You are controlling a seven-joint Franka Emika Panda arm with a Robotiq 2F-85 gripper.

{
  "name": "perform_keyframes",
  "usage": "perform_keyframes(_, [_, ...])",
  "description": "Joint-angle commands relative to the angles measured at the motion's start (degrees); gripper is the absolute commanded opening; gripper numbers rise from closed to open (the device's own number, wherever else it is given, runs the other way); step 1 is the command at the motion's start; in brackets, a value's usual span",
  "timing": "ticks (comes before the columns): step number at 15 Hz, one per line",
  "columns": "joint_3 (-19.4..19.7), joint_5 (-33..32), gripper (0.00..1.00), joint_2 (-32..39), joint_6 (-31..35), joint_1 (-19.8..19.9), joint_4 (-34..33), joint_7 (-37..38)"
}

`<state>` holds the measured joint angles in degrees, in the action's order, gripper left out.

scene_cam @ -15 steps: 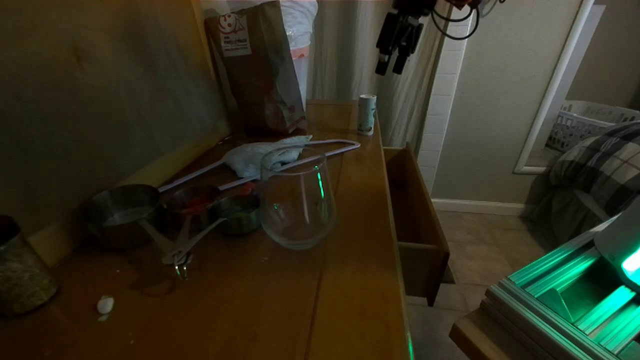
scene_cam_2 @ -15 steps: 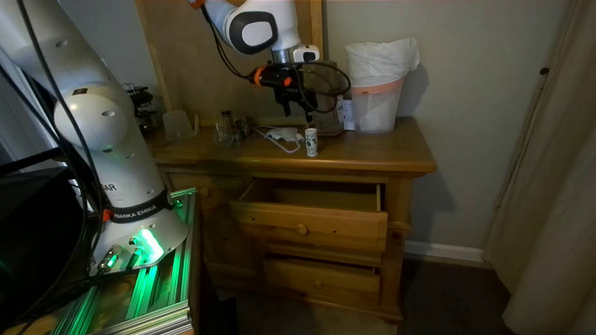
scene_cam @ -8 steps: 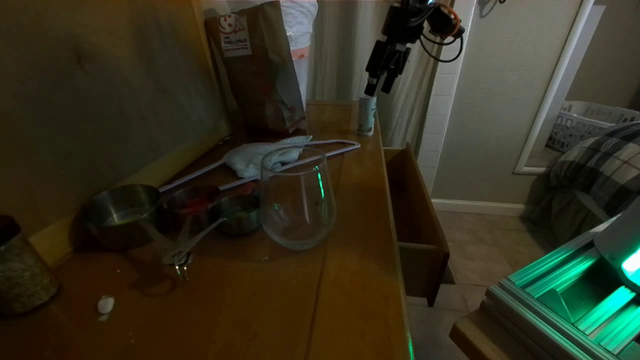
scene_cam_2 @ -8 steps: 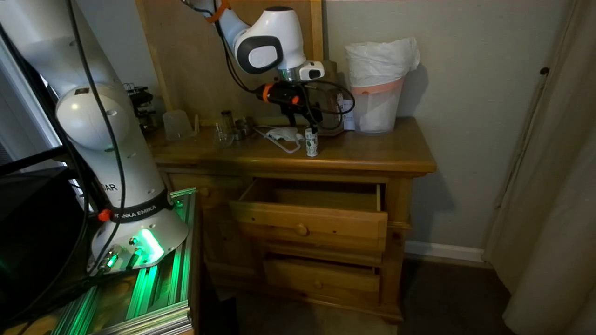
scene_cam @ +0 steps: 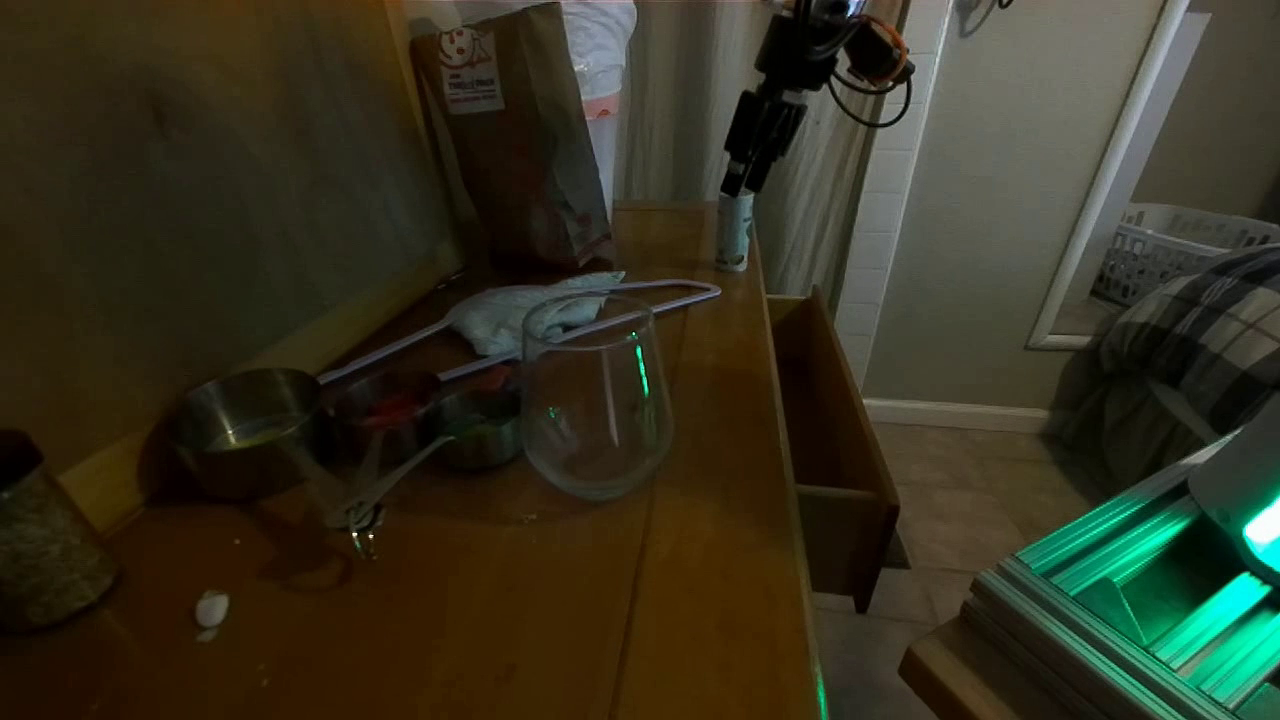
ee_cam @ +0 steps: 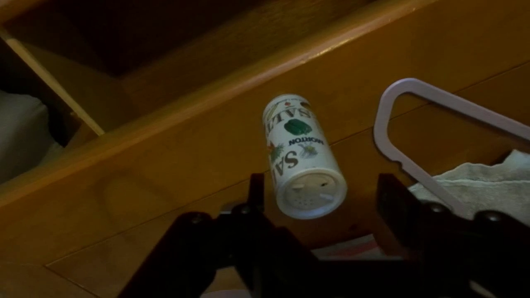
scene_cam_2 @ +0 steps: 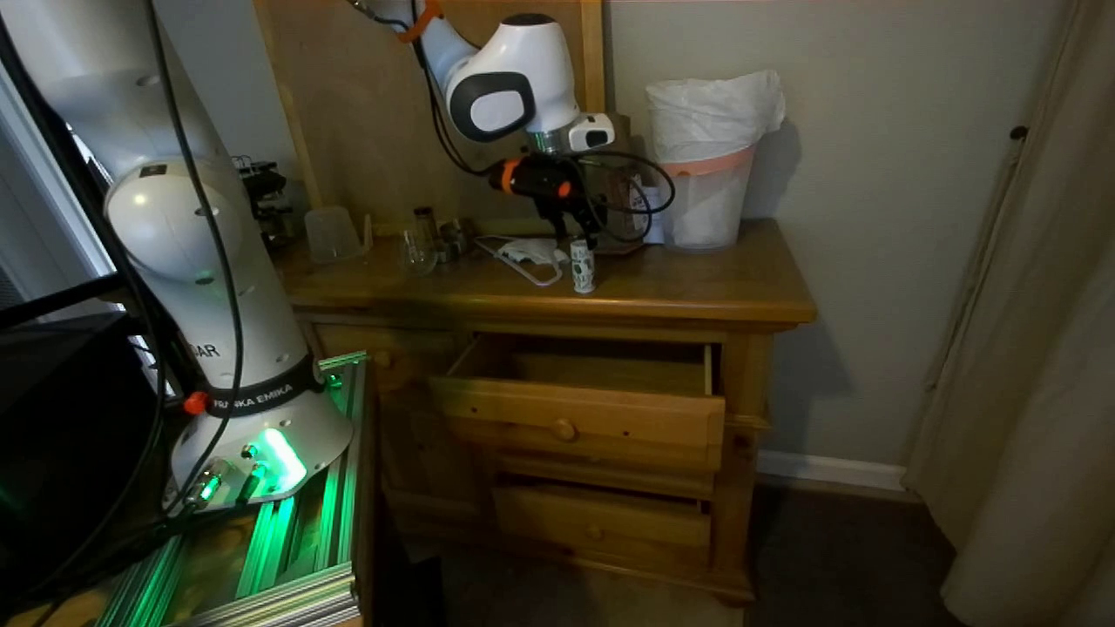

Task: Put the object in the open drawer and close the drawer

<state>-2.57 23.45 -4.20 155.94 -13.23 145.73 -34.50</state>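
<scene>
Wrist view: the Morton salt shaker (ee_cam: 304, 153) stands upright on the worktop (ee_cam: 186, 165) near its front edge, apart from the plastic coat hanger (ee_cam: 468, 106). By its look, the shaker should be light, its wall stiff but dentable and smooth enough to slip in a loose grasp; small specks in the lid suggest pouring holes, so tilting may spill salt. The best hold is probably across the upper wall, just below the lid. The gripper (ee_cam: 322, 186) is spread wider than the shaker, its fingers (ee_cam: 256, 191) straddling the lid with unequal gaps; nothing is pinched.

In an exterior view, the shaker (scene_cam: 734, 233) stands beside the front edge, toward the far corner; the tilted gripper (scene_cam: 738, 192) hangs at its top, contact unresolved. The drawer (scene_cam: 835, 430) is pulled out below that edge.

In an exterior view, the shaker (scene_cam_2: 582, 268) stands above the open drawer (scene_cam_2: 610, 427), well apart from the front corner on the side of the lined waste bin (scene_cam_2: 710, 200).
</scene>
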Motion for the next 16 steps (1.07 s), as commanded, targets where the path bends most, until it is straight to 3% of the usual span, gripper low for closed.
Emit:
perform_keyframes(1, [-0.61,3.10,0.76,1.20,0.90,0.60,-1.21,-3.31])
perform_keyframes(2, [-0.60,3.46,0.57,1.21,0.79,0.71,-1.29,-3.71])
perform_keyframes(3, [-0.61,3.55,0.56,1.26,0.75,0.85,-1.37,-3.91])
perform_keyframes(8, [-0.56,4.10,0.19,1.16,0.60,1.17,-1.12,-4.64])
perform_keyframes(10, [-0.50,4.61,0.13,1.07,0.50,1.18,-1.22,-4.74])
perform_keyframes(12, [-0.49,5.09,0.01,1.19,0.47,1.32,-1.18,-4.95])
perform_keyframes(13, [-0.45,5.42,0.00,1.16,0.18,1.41,-1.25,-4.99])
perform_keyframes(14, [-0.43,6.12,0.39,1.12,0.04,1.39,-1.40,-5.27])
perform_keyframes(16, [-0.45,6.75,0.45,1.24,0.09,1.43,-1.47,-5.71])
